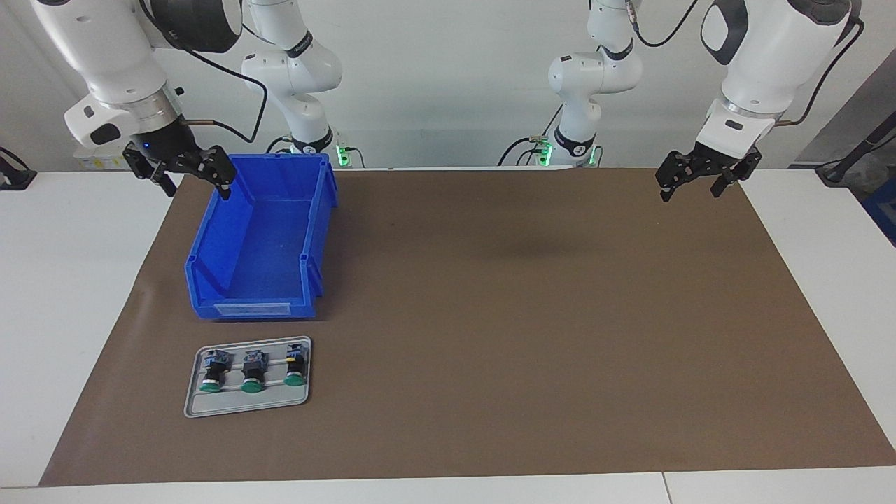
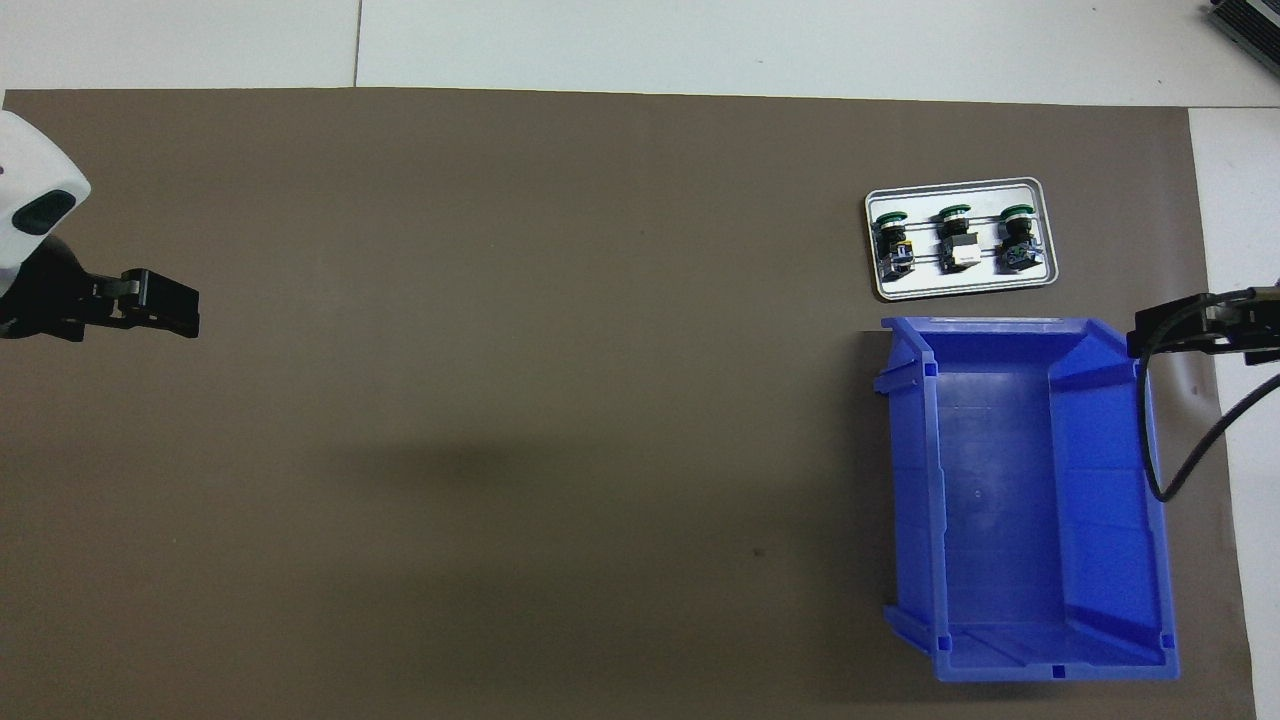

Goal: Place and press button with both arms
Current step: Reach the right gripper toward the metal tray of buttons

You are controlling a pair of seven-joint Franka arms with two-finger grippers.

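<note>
Clearly nothing is held yet: the right gripper hangs with its fingers spread over the rim of the blue bin, and the left gripper, likewise spread and empty, waits over the brown mat at its own arm's end of the table, well apart from everything. Three green-capped buttons lie side by side on the small grey tray, which sits just beside the bin, farther from the robots than the right gripper's spot and much closer to it than to the left gripper. Each button looks light, rigid and hard. The round cap and cylindrical body would probably roll or slip, so the squarer terminal block seems the surer place to pinch.
</note>
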